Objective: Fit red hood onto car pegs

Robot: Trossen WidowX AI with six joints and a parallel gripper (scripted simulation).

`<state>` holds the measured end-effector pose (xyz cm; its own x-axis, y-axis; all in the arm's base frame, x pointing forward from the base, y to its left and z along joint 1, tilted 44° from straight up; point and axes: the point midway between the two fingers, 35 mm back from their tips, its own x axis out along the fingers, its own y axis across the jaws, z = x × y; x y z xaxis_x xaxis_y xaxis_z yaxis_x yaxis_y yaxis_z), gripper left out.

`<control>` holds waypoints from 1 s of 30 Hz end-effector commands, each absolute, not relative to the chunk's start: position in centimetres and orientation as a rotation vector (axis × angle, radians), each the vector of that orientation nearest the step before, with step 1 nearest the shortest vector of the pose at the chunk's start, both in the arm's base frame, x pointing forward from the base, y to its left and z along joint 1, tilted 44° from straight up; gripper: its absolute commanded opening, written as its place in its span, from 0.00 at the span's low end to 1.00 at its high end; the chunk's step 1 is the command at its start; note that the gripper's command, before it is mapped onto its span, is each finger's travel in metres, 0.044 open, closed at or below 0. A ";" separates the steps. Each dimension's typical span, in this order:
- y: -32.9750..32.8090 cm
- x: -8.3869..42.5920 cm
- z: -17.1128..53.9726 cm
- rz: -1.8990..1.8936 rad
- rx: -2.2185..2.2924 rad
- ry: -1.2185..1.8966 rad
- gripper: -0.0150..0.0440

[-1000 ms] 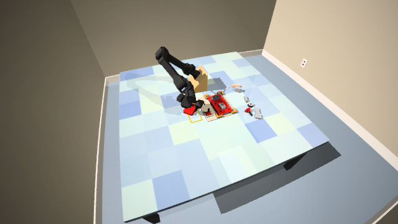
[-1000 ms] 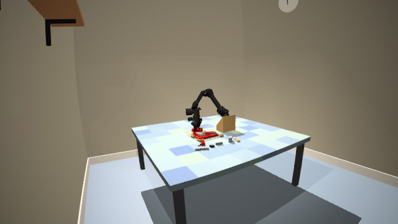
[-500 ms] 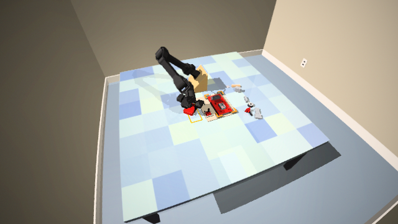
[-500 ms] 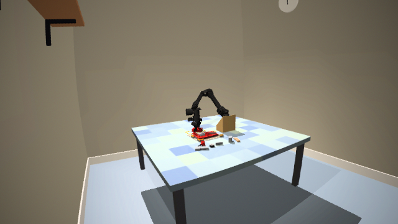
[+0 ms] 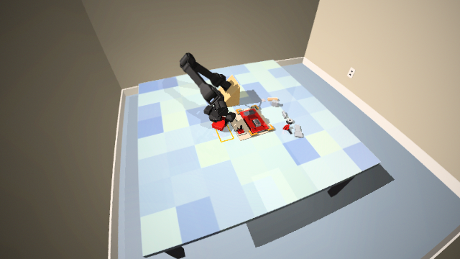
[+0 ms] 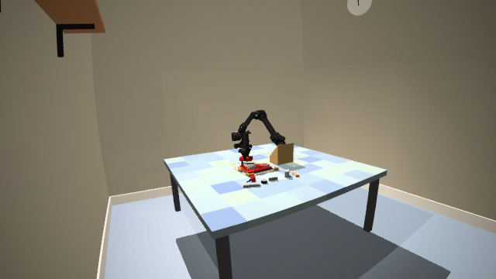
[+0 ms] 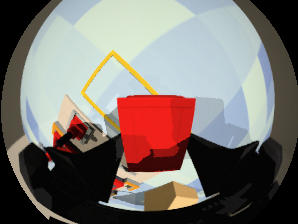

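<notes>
We see the red hood (image 7: pixel 157 131) gripped between the fingers of the pincer (image 7: pixel 158 156), at the top corner of a yellow outline (image 5: pixel 225 134) on the table (image 5: pixel 187 180). Just beside it lies the car (image 5: pixel 254 119) in its jig, gray engine showing. Small loose parts (image 5: pixel 292 126) lie well apart beyond the car.

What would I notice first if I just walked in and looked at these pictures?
Probably the black robot arm bending down over the checkered table, because its gripper is shut on a bright red hood that fills the middle of the wrist view. Right beside it, toward the table's middle, the red car chassis sits in its orange-edged jig. A yellow rectangular outline is marked on the table by the hood.
</notes>
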<state>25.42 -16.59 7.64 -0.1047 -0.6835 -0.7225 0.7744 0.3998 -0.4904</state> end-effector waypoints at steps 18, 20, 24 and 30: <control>-11.7 26.4 13.0 -1.230 0.107 1.123 0.25; -11.7 26.4 13.0 -1.230 0.107 1.123 0.25; -11.5 26.7 12.3 -1.213 0.091 1.143 0.25; -9.4 28.6 10.7 -1.140 0.045 1.200 0.25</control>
